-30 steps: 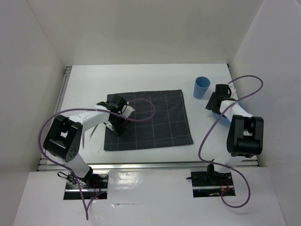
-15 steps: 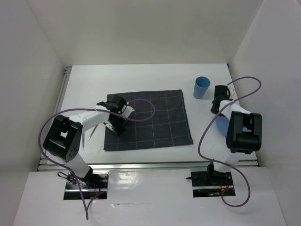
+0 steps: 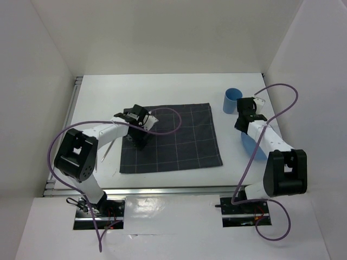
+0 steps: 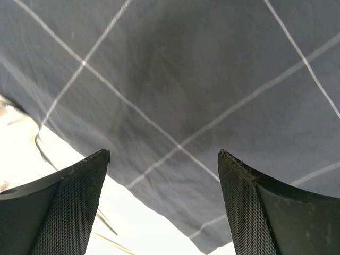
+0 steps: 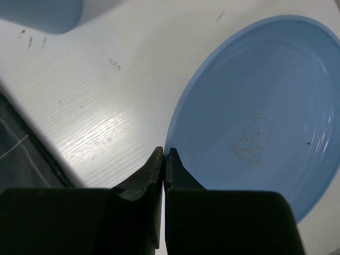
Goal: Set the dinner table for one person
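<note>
The white surface [image 3: 162, 89] fills the floor of the white-walled enclosure, stretching away from the arm bases towards 12 o'clock. A dark grey checked cloth [image 3: 179, 138] lies flat at its centre.

The left tool [image 4: 164, 156] hangs over the cloth's 9 o'clock side, pointing down. Its fingers [image 4: 69, 207] stand wide apart with nothing between them, only the checked fabric below. In the left wrist view the cloth's edge runs under the tool, and bare white surface shows beyond it at about 7 o'clock. On that bare strip, at 9 o'clock from the cloth, lies a slim pale utensil [image 3: 104, 151] — too thin to say what kind.

A blue cup [image 3: 232, 100] stands upright on the surface at 2 o'clock from the cloth, just off its far right corner. A blue plate [image 5: 255, 122] is held up, tilted, at 3 o'clock from the cloth and at 5 o'clock from the cup, partly under the right arm in the top view. A small bear drawing is printed in its well.

The right tool [image 5: 164, 153] is closed, its two fingertips pressed together right at the plate's near rim. That rim is caught between them. The cloth's corner shows at 8 o'clock in that wrist view.
</note>
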